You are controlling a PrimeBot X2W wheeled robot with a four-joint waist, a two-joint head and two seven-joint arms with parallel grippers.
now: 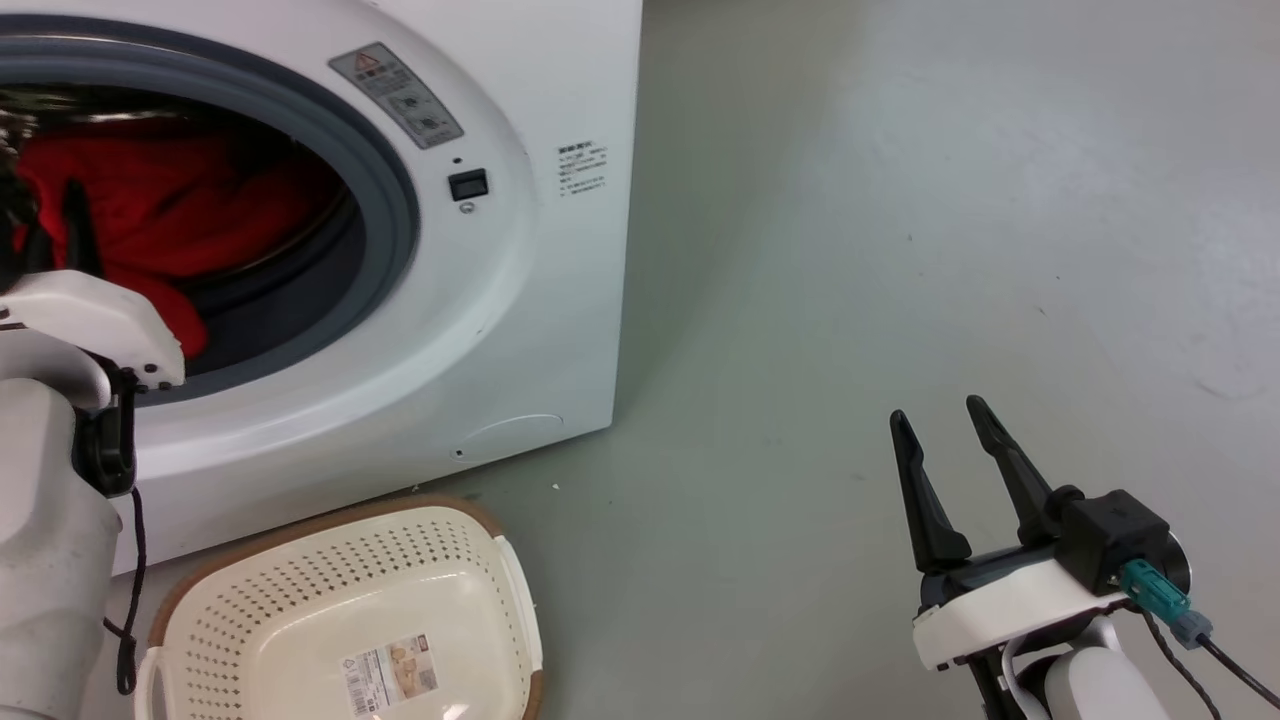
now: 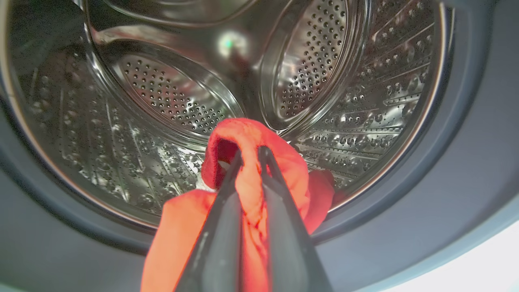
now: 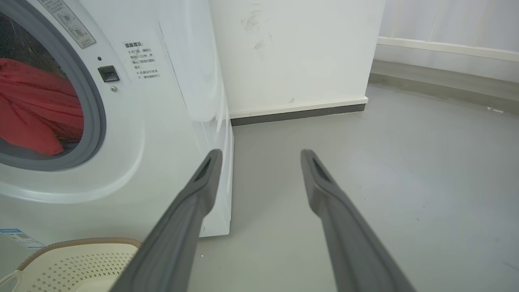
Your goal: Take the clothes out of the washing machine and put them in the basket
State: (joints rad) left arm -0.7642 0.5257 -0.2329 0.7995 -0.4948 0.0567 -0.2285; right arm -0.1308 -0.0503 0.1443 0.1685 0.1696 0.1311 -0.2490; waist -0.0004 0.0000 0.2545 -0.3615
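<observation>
With its jaws pinched on a fold of the red clothes [image 2: 231,132] in the drum [image 2: 170,93] of the washing machine [image 1: 560,320], the left gripper [image 2: 250,156] was at the pulling-out step (right gripper [image 1: 936,410] idle over the floor, jaws apart), and next it likely needed to draw back toward the basket [image 1: 300,590] below.

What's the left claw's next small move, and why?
Probably draw the left claw back out over the grey ring: it is shut on a fold of the clothes, most fabric sits in the drum, and the basket below is empty.
</observation>
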